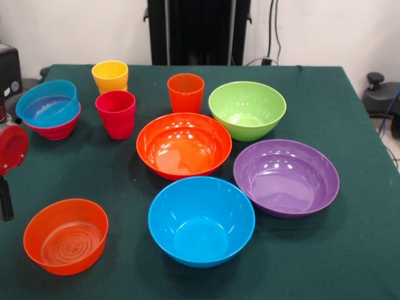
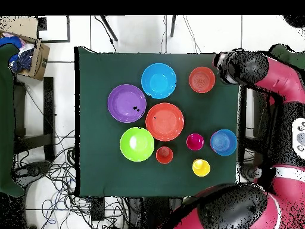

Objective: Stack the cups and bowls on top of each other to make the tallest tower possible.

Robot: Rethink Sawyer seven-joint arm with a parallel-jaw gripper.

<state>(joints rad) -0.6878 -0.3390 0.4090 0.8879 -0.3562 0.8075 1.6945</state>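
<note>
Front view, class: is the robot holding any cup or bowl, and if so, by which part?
Nothing is held. All three cups, such as the yellow cup, and every bowl, such as the large blue bowl, rest on the table.

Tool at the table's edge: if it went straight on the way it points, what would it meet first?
Likely the bare table, beside the translucent orange bowl, since the tool seems to point down; depth is unclear.

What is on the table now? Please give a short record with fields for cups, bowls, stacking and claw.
cups: yellow cup, red cup, orange cup, all upright and separate
large bowls: orange bowl, green bowl, purple bowl, blue bowl
small bowls: translucent orange bowl, standing alone
stacking: translucent blue bowl nested in magenta bowl
claw: partly visible
</note>
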